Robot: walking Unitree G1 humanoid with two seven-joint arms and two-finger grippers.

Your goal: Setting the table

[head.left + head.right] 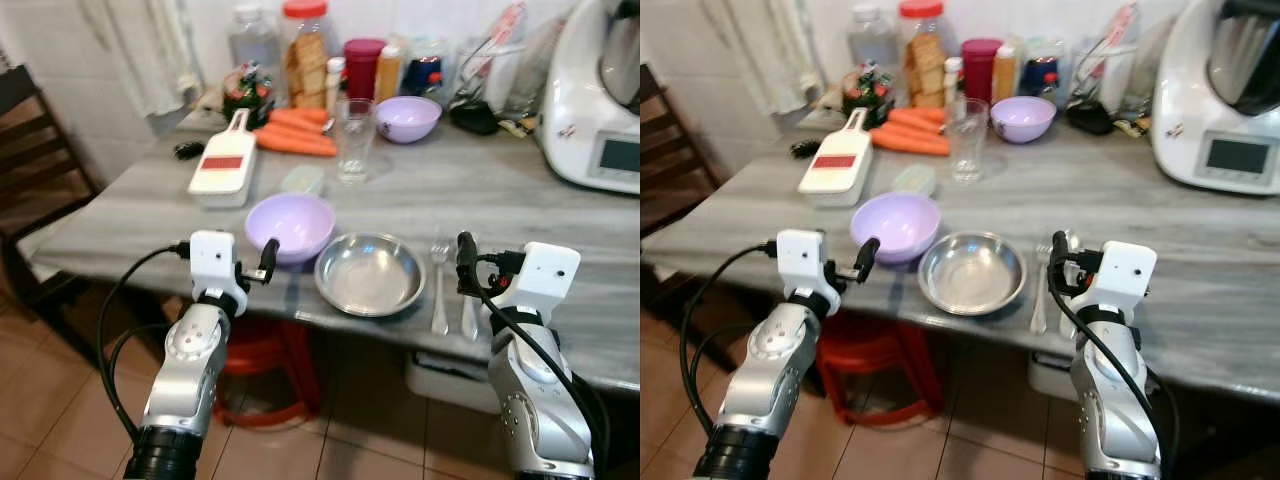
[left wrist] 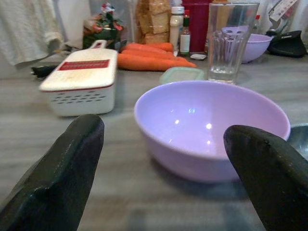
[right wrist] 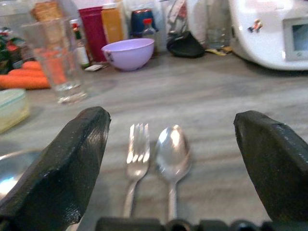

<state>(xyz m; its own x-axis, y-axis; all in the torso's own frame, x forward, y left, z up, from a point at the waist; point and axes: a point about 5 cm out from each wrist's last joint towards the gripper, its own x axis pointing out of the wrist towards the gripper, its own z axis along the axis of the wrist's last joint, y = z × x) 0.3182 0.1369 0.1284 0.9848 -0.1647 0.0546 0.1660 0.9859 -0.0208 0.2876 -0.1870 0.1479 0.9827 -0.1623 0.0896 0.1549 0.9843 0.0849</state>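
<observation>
A lilac bowl [image 1: 290, 226] sits near the table's front edge, with a shallow steel bowl [image 1: 370, 272] touching or almost touching it on the right. A fork [image 3: 136, 155] and a spoon [image 3: 172, 154] lie side by side to the right of the steel bowl. A clear glass [image 1: 354, 138] stands further back, with a second lilac bowl [image 1: 408, 117] behind it. My left gripper [image 2: 163, 132] is open, just in front of the near lilac bowl. My right gripper [image 3: 174, 122] is open, low over the handles of the fork and spoon.
A white slicer box [image 1: 225, 165], a pale green lid [image 1: 302, 180], carrots [image 1: 295, 135] and jars crowd the back left of the table. A white kitchen machine [image 1: 600, 100] stands at the back right. A dark chair [image 1: 30, 150] is on the left, a red stool [image 1: 265, 370] under the table.
</observation>
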